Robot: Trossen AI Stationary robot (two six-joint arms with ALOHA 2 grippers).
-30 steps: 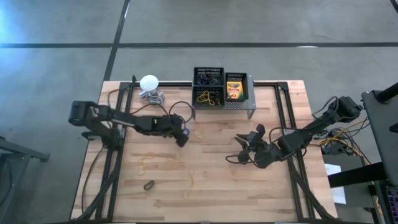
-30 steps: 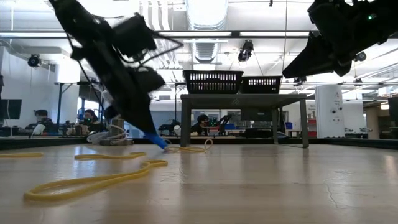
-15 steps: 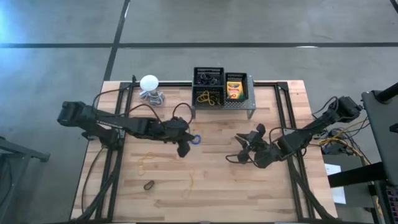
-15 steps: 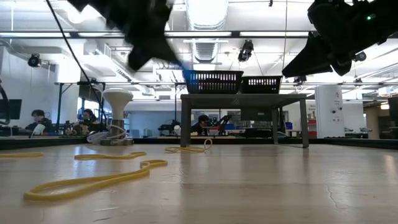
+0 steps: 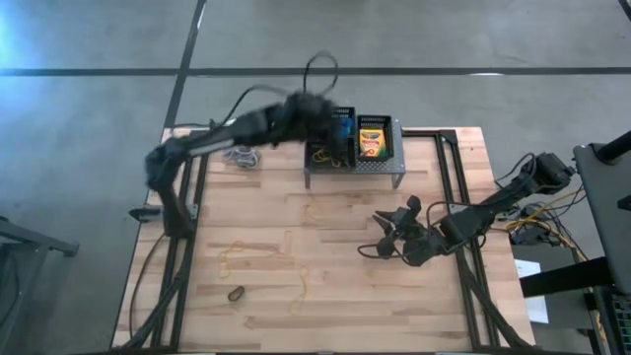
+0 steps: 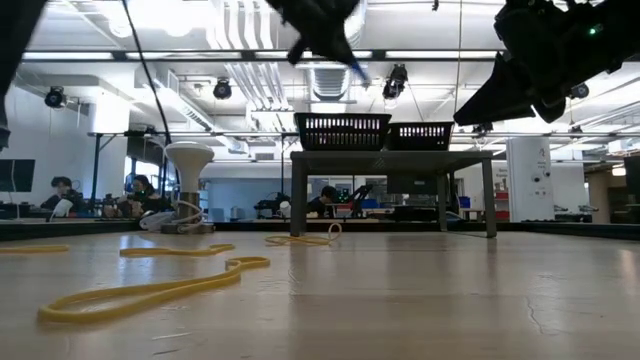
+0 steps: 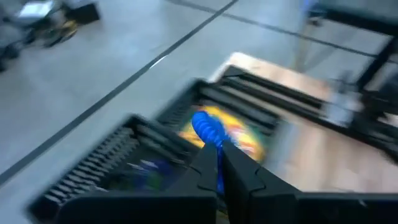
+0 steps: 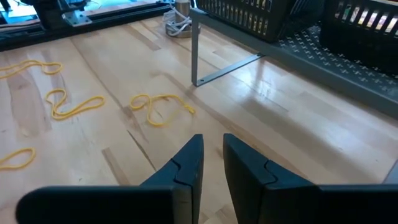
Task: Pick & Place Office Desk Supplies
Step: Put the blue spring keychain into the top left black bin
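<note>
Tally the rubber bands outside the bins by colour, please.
Yellow bands, on the table: 4
Dark band, on the table: 1
Blue band, in the left gripper: 1
Total: 6

Closed jaws pinch a blue rubber band above the black mesh bins.

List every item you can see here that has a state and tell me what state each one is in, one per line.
Left end effector: shut on the blue rubber band, raised over the bins.
Blue rubber band: pinched, off the table.
Right end effector: slightly apart, empty, above the bare wood.
Crayon box: lying in a bin.
Black mesh bins: upright on the grey stand.
Yellow rubber bands: loose on the table.
</note>
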